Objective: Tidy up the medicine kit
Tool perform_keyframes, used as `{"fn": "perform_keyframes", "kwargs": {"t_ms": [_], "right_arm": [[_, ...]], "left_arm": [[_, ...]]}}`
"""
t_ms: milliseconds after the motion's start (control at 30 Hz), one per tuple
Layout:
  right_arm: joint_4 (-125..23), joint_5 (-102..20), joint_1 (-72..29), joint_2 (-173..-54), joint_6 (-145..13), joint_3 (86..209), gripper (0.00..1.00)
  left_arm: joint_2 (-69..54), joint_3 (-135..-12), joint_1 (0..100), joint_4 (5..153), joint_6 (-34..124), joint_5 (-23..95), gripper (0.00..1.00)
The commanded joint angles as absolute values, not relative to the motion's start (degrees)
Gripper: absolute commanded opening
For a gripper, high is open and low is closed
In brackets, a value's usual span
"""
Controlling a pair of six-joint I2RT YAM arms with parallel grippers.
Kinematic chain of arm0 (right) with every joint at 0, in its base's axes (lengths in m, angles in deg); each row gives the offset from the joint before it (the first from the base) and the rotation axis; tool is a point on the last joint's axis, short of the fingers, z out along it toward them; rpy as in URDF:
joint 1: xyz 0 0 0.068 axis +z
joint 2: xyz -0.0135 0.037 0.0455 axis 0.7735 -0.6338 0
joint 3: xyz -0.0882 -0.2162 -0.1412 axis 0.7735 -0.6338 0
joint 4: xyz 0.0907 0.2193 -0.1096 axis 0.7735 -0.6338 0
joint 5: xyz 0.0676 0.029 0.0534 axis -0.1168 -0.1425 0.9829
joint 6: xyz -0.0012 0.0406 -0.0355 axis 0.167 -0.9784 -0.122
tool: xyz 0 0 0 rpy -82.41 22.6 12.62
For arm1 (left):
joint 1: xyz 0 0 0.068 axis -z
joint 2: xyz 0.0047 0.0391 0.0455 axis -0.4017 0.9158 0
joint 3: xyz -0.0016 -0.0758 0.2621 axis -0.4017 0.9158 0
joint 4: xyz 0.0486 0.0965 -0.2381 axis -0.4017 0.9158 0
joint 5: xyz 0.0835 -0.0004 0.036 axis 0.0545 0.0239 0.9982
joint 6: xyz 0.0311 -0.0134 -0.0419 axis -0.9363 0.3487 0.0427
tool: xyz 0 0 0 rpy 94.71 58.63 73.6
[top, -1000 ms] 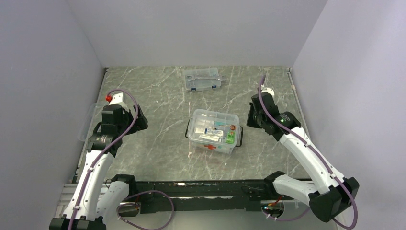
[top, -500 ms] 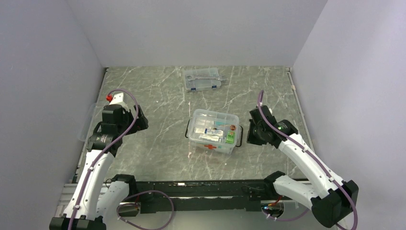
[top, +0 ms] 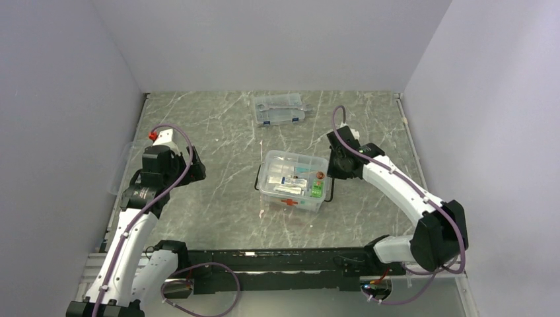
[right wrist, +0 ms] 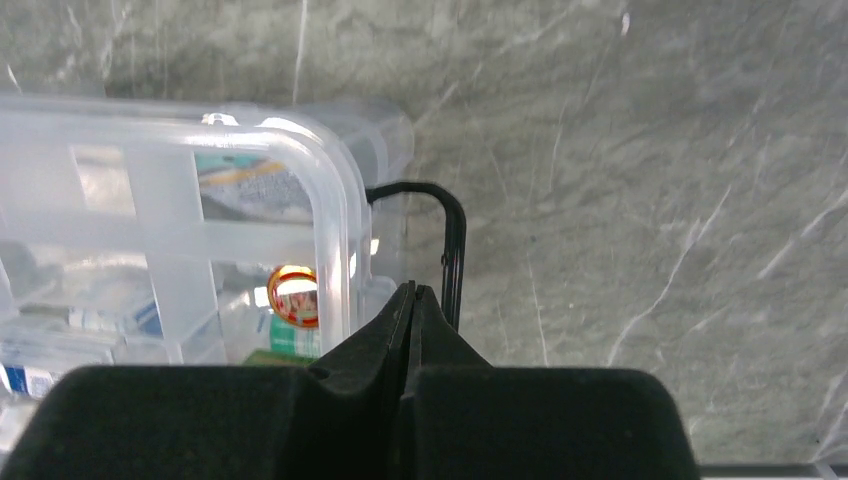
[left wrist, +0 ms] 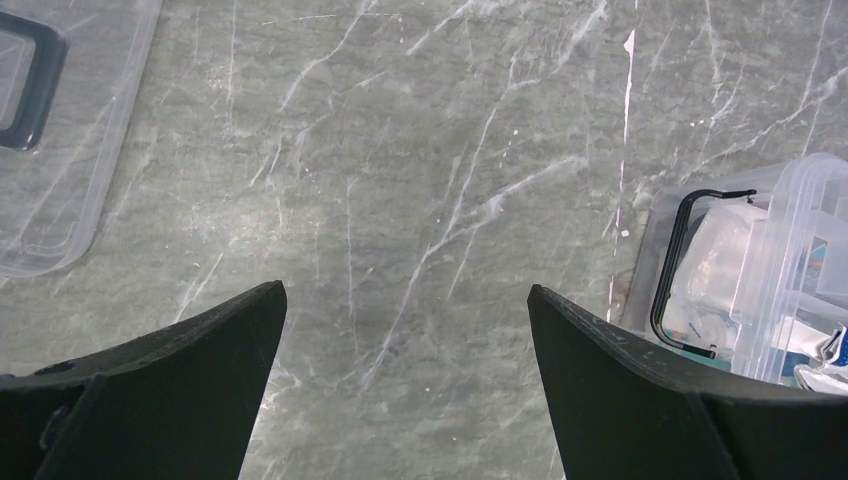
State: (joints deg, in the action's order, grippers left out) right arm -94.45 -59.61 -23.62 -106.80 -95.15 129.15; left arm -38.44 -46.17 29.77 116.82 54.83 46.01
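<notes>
The medicine kit (top: pixel 292 179) stands uncovered at the middle of the tabletop (top: pixel 218 132). It is a clear box with a red cross mark (top: pixel 288 202) on its near wall. A clear divided tray (right wrist: pixel 180 230) sits inside it, holding small packets and a bottle with an orange-rimmed cap (right wrist: pixel 292 295). A black wire clasp (right wrist: pixel 457 240) hangs at each end of the kit.

Right pincer (right wrist: pixel 413 293): fingers pressed together, nothing between them. The tips lie just beside the wire clasp at the right end of the kit. Contact with the clasp cannot be determined.

Left pincer (left wrist: pixel 405 295): fingers spread wide, holding nothing. It hovers over bare tabletop well to the left of the kit.

The clear lid (left wrist: pixel 60 150) with its black handle (left wrist: pixel 52 85) lies flat on the tabletop farther left of the kit, beyond the left pincer. A flatter clear case (top: pixel 279 109) with blue latches lies behind the kit, well apart from it.
</notes>
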Motion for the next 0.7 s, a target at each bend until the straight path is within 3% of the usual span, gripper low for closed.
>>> {"fn": "perform_keyframes", "kwargs": {"t_ms": [0,667], "right_arm": [[-89.4,-59.1,-23.9,-110.1,-92.7,133.9,0.0],[-86.9,-46.0,-22.8,-120.0,-85.1,145.8,0.0]], "left_arm": [[-39.2,-46.2,30.2,115.0,53.7,47.0,0.99],[-39.1,-46.3,30.2,115.7,54.2,50.5,0.99]]}}
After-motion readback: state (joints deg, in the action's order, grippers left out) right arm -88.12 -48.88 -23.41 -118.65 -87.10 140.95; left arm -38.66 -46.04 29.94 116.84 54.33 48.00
